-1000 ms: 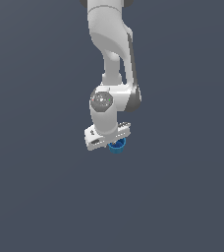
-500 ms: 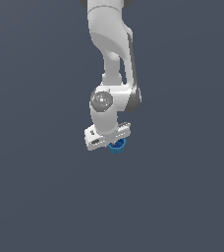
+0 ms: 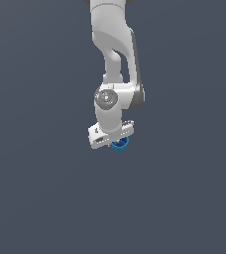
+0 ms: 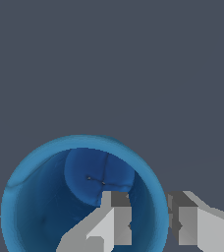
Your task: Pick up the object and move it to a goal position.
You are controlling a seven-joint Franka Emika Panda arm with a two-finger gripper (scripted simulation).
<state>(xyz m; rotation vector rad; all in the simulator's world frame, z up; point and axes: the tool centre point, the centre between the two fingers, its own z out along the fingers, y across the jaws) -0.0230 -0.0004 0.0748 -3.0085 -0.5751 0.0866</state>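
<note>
Looking at the earlier pictures and this one, little seems to have moved: the white arm (image 3: 116,54) has shifted slightly right and up in the exterior view, and the blue cup (image 3: 120,145) has shifted slightly along with it.

The tool (image 3: 116,142) is at the low end of the arm, tipped a little to one side. In the exterior view the cup peeks out just below the tool's white bar, toward the exterior view's right. Only a small part of the cup shows there. All around is plain dark grey, and it is hard to tell if the cup touches anything below it.

In the wrist view the cup (image 4: 40,167) is big and round. It is bright blue with a thick rim, and it is hollow, with a darker blue floor deep inside. One grey finger (image 4: 115,216) of the tool reaches inside the cup. The other finger is outside the cup's wall. The wall sits between the two, so the tool is closed on the rim of the cup.
</note>
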